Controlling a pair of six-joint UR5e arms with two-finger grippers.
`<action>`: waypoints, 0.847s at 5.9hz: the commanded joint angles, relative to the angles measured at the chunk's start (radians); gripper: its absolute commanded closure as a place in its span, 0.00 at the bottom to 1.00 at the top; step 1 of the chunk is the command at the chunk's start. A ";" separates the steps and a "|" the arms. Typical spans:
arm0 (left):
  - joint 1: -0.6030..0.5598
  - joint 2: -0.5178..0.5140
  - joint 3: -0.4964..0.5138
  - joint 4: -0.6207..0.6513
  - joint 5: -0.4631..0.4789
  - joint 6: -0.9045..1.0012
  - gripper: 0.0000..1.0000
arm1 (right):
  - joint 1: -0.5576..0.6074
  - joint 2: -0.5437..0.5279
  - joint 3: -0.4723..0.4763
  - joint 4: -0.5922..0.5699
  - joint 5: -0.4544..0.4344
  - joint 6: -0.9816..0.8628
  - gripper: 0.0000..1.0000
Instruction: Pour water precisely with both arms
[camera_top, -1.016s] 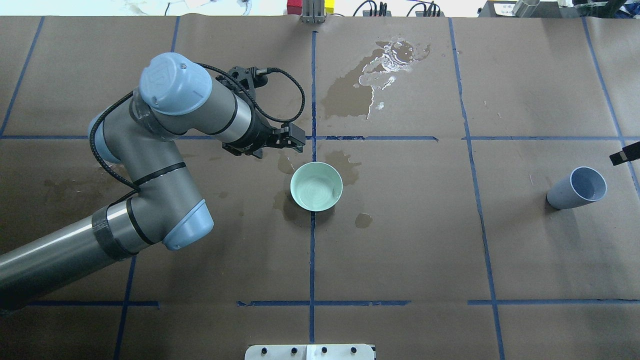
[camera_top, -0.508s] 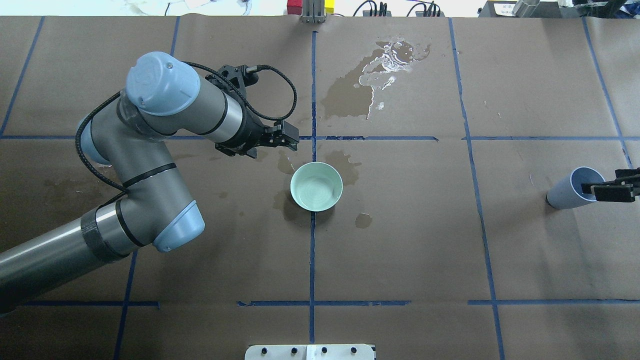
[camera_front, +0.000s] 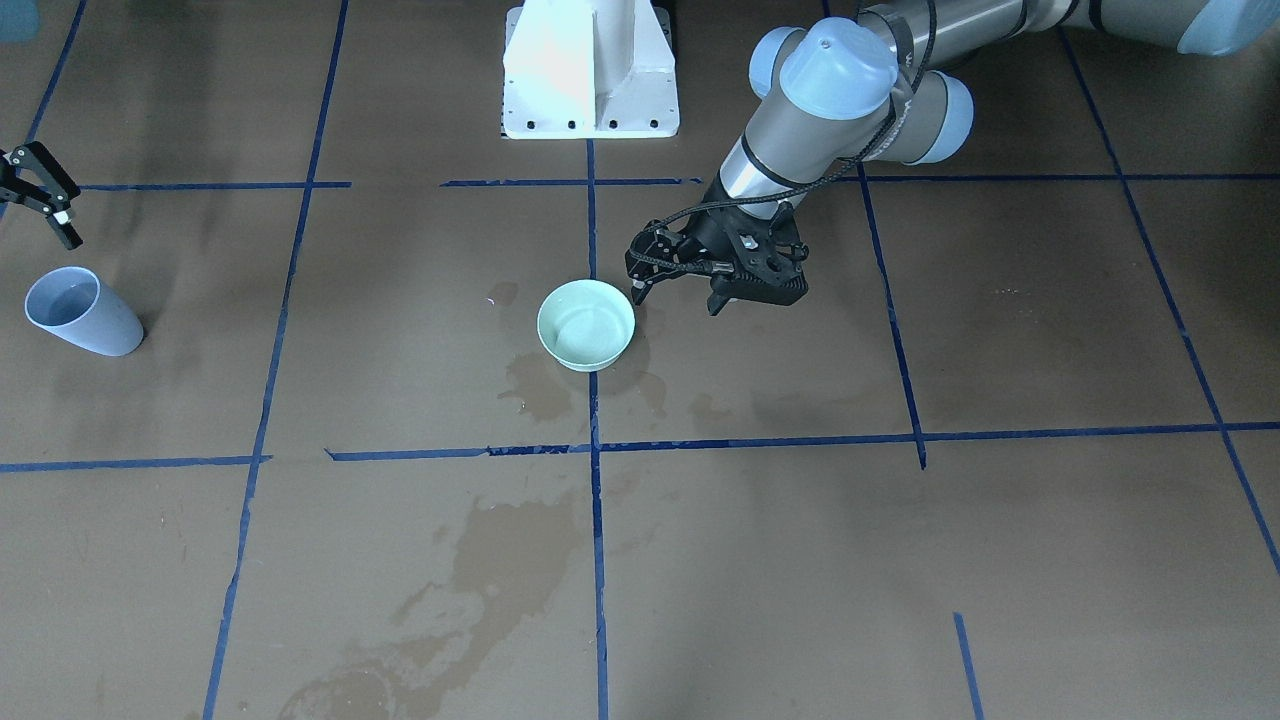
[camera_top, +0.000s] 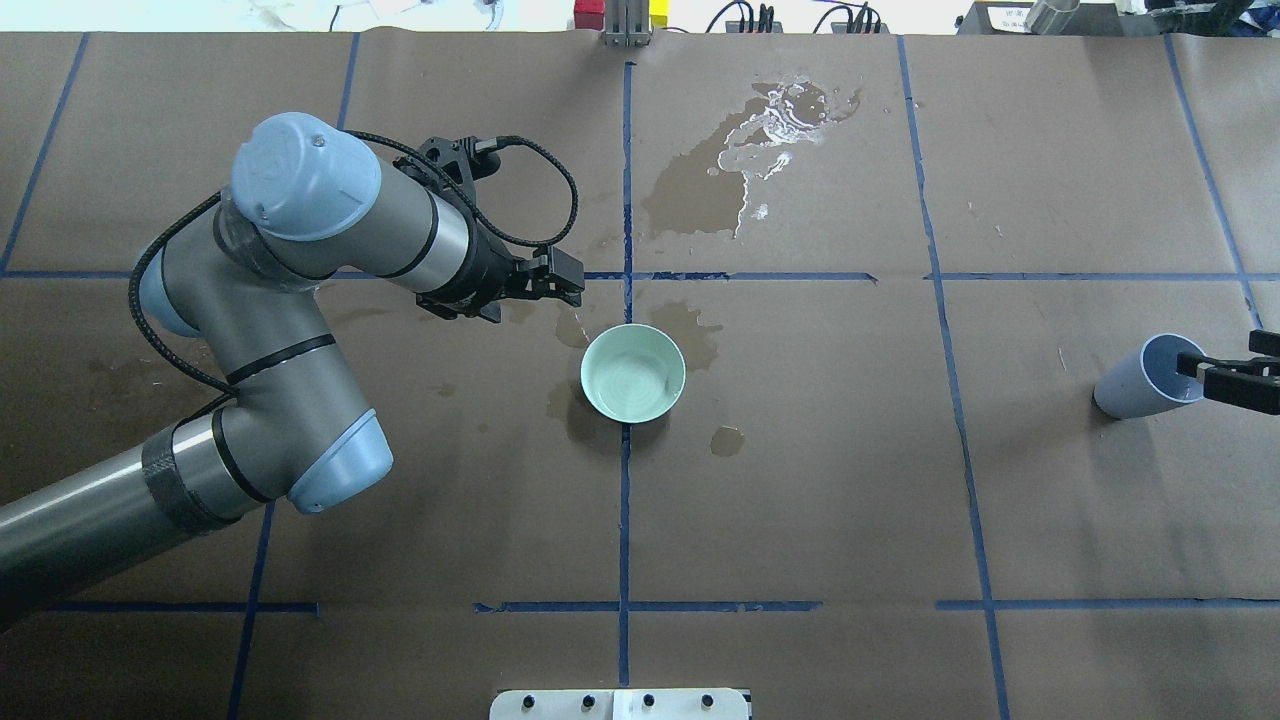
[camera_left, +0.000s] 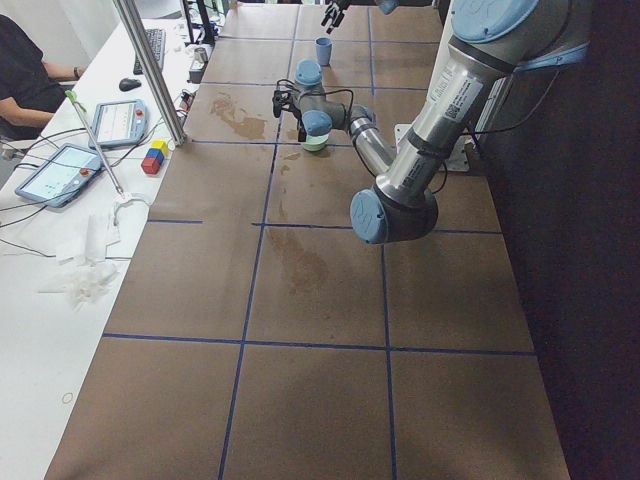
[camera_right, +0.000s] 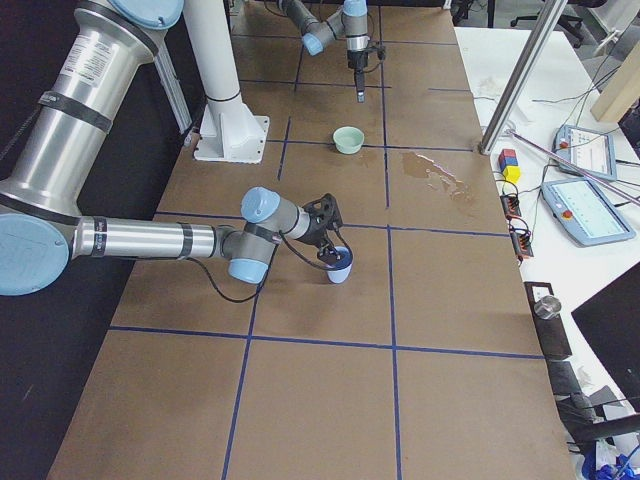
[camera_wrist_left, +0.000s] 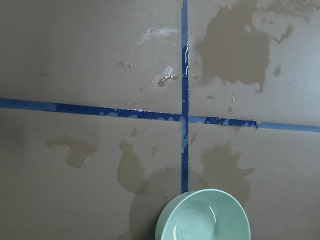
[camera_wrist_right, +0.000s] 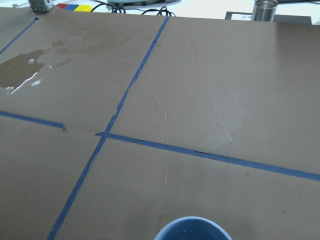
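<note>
Left arm (camera_top: 300, 330): we find it stretched in over the middle of the table (camera_top: 1050, 500), wrist angled downward.
Left pincer (camera_top: 572, 282): released, jaws apart, grasping nothing. It hangs just beside the bowl on the robot's left, clear of the rim.
Bowl (camera_top: 633, 373): pale green, upright, at the middle of the table, sitting on a blue tape line (camera_top: 624, 520).
Water (camera_wrist_left: 187, 227): we note a faint sheen in the bottom of the bowl. Whether the cup holds any we cannot tell.
Cup (camera_top: 1135, 388): blue-grey, upright, near the table's end on the robot's right.
Right arm (camera_right: 150, 240): low over the table, extended toward the cup.
Right pincer (camera_top: 1222, 362): released, jaws apart, above the cup, clear of its rim.
Wet stains (camera_top: 700, 195): dark patches around the bowl, and a larger one toward the far edge.
</note>
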 joint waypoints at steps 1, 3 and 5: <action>0.002 0.001 -0.001 0.000 0.000 0.000 0.00 | -0.106 -0.019 -0.001 0.032 -0.251 0.124 0.03; 0.000 0.001 -0.002 0.000 0.002 0.000 0.00 | -0.288 -0.057 -0.003 0.034 -0.471 0.136 0.01; 0.000 0.001 -0.002 0.000 0.002 -0.002 0.00 | -0.487 -0.075 -0.041 0.034 -0.745 0.198 0.00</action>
